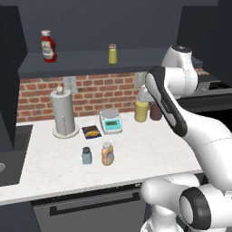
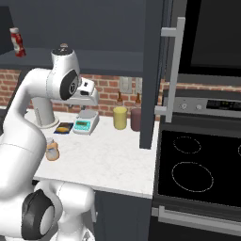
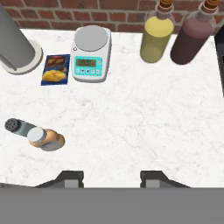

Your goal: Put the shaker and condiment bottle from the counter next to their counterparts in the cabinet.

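Note:
The pale blue-grey shaker (image 1: 86, 155) stands on the white counter (image 1: 136, 154), close beside the orange condiment bottle (image 1: 107, 153). From above, the shaker (image 3: 16, 126) and the condiment bottle (image 3: 48, 139) sit at the left, touching or nearly so. My gripper (image 3: 111, 177) hovers high over the counter, open and holding nothing, to the right of both. Up in the dark cabinet (image 1: 90, 62), the red ketchup bottle (image 1: 48, 46) stands at the left of the shelf and the yellow-green shaker (image 1: 113, 53) near its middle. The ketchup bottle (image 2: 18, 41) also shows at the top left.
Along the brick wall stand a paper towel holder (image 1: 63, 113), a kitchen scale (image 1: 111, 121), a yellow bottle (image 1: 141, 111) and a dark red bottle (image 1: 155, 110). A small snack packet (image 1: 91, 132) lies flat. A stove (image 2: 197, 164) is to the right and a sink (image 1: 9, 156) to the left.

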